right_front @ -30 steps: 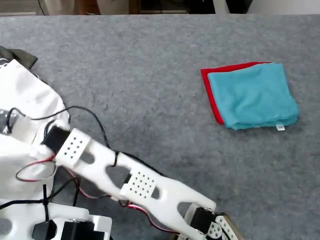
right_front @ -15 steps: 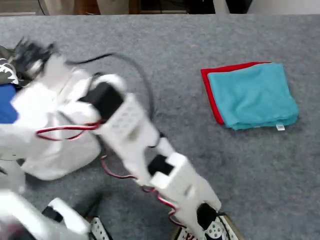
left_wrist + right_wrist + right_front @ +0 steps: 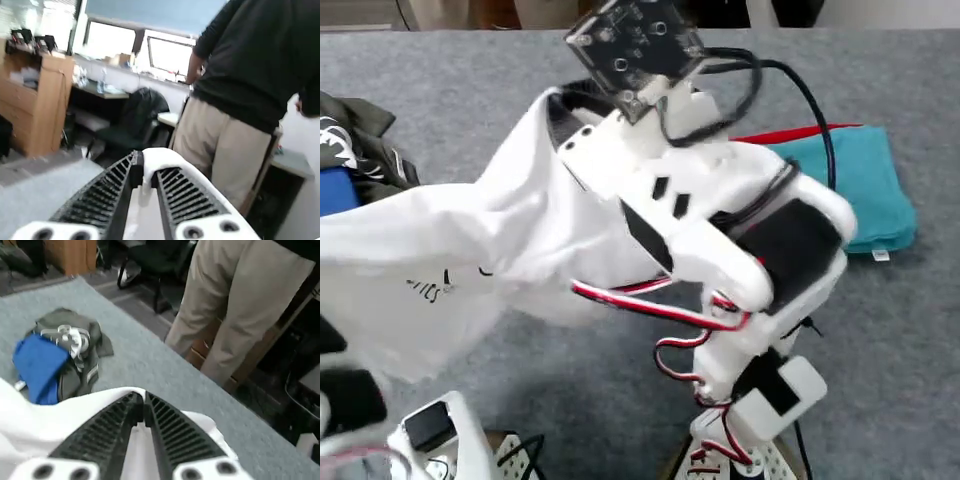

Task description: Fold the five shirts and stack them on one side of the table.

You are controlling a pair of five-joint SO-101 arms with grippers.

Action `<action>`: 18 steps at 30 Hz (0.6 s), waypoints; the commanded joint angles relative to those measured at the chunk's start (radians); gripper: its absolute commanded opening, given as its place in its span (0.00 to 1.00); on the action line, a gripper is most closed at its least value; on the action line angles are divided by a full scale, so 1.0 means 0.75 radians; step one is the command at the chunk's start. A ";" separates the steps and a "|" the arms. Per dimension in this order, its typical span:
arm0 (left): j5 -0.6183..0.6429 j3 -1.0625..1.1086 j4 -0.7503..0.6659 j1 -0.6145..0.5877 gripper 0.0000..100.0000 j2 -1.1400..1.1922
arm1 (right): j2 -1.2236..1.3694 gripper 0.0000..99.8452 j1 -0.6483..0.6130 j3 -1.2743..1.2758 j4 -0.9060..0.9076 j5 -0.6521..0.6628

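Left tool: the left tool (image 3: 146, 162) is closed on a pinch of the white shirt (image 3: 450, 250), with a fold of white cloth squeezed between its jaws.
Right tool: the right tool (image 3: 143, 401) is likewise clamped on white cloth, carried high over the middle of the tabletop (image 3: 880, 380).
White shirt: it is lifted and spread between the two tools, sagging toward the left; whether its lowest part touches the tabletop is unclear. A grip at two separate points probably serves to open the cloth out, so it can be laid flat for folding.
Work area: the grey middle of the tabletop lies under the shirt and is, I judge, where it is to be spread.
Finished stack: the teal shirt (image 3: 875, 190) is folded square on the folded red shirt (image 3: 790, 134) at the right side, partly behind the right arm and well apart from the working middle.
Waiting pile: the dark grey shirt (image 3: 92, 347) and the blue shirt (image 3: 37, 362) lie crumpled and touching at the far left edge — unfolded.
Progress: two folded, one in hand, two waiting, by my reading.
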 commanded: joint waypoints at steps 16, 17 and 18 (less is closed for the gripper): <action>-0.378 1.377 -0.673 0.061 0.02 0.324 | 0.562 0.15 0.032 0.930 -0.829 0.020; -0.378 1.379 -0.691 0.037 0.02 0.363 | 0.584 0.21 0.046 0.909 -0.829 -0.014; -0.378 1.377 -0.712 0.020 0.02 0.404 | 0.598 0.27 0.056 0.887 -0.833 -0.043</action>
